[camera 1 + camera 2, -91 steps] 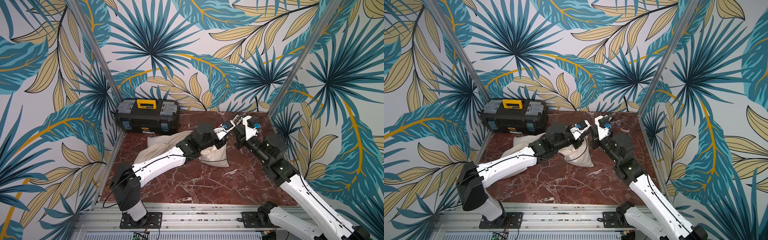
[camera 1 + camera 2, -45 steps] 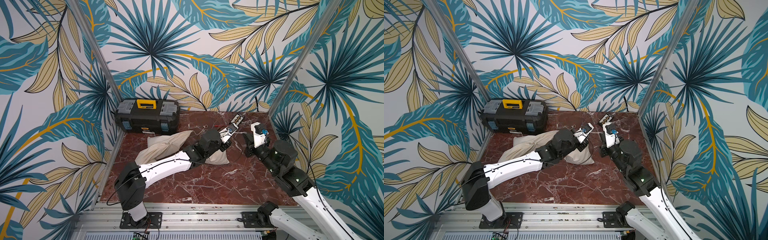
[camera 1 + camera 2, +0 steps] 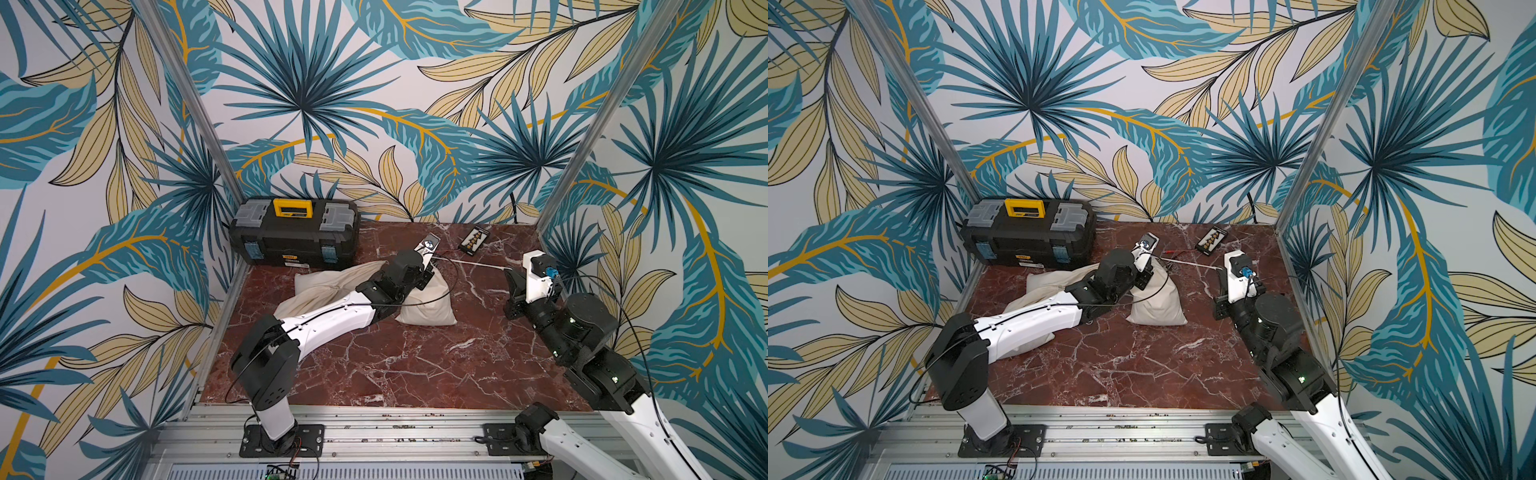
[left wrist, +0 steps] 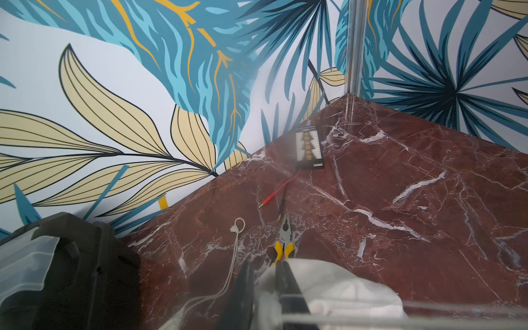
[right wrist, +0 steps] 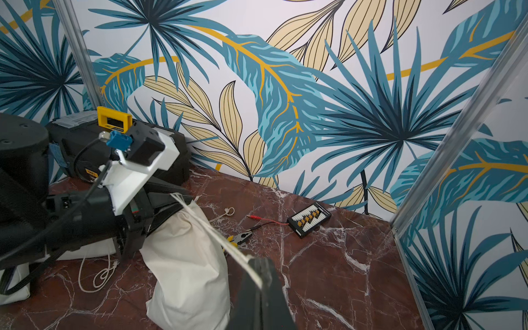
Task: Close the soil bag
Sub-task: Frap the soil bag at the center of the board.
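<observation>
1. The soil bag (image 3: 428, 305), a cream cloth sack, is sitting on the red marble tabletop (image 3: 415, 365) near the black toolbox (image 3: 295, 235), with its neck gathered upward.
2. The left end effector (image 4: 265, 267) is reaching over the bag's neck. In the left wrist view its jaws are standing slightly apart with pale cloth between them, and I cannot tell whether they are pinching it.
3. The right end effector (image 5: 258, 270) is clamping closed on the drawstring (image 3: 469, 262), which is running taut from the bag's neck to its fingertips.
4. A second cream sack (image 3: 320, 282) is lying flat beneath the left arm, just in front of the toolbox.
5. Yellow-handled pliers (image 4: 283, 241), a red lead (image 4: 281, 187) and a black connector board (image 3: 473, 241) are lying beyond the bag, toward the back wall.
6. A loose cord with a looped end (image 4: 237, 228) is trailing across the marble beside the pliers.
</observation>
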`<state>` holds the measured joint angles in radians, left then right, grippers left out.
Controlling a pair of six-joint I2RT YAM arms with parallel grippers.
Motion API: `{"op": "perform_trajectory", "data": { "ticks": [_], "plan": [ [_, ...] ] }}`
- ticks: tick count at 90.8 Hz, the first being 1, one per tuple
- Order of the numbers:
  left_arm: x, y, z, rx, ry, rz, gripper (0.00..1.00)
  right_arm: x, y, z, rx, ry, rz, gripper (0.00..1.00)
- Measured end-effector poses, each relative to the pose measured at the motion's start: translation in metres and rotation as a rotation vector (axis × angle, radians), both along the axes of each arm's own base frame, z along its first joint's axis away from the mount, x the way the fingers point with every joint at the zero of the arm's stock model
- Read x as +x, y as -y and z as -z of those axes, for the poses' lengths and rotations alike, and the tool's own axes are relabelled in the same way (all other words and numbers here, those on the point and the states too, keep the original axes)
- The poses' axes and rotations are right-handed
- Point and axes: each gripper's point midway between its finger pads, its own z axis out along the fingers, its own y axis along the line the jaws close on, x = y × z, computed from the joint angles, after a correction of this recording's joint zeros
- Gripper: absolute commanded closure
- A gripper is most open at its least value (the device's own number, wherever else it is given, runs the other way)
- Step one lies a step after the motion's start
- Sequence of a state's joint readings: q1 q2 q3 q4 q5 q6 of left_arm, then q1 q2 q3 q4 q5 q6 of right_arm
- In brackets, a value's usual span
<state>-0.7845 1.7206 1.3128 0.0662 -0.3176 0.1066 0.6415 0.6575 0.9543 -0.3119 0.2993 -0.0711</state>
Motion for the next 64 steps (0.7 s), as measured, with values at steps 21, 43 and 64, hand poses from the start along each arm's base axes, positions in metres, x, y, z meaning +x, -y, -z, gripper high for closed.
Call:
{"op": "perform_trajectory", "data": {
  "ticks": [21,43,64],
  "plan": [
    [-0.003,-0.055,-0.01,-0.022,-0.033,-0.057,0.77,0.004,-0.011,0.009,-0.012,-0.019,-0.031,1.0],
    [-0.017,-0.133,-0.048,0.002,0.01,-0.167,0.84,0.027,-0.052,0.015,0.029,-0.035,-0.13,1.0],
    [-0.029,-0.149,-0.052,0.038,0.032,-0.164,0.76,0.053,-0.064,0.027,0.13,-0.047,-0.146,1.0]
  ]
}}
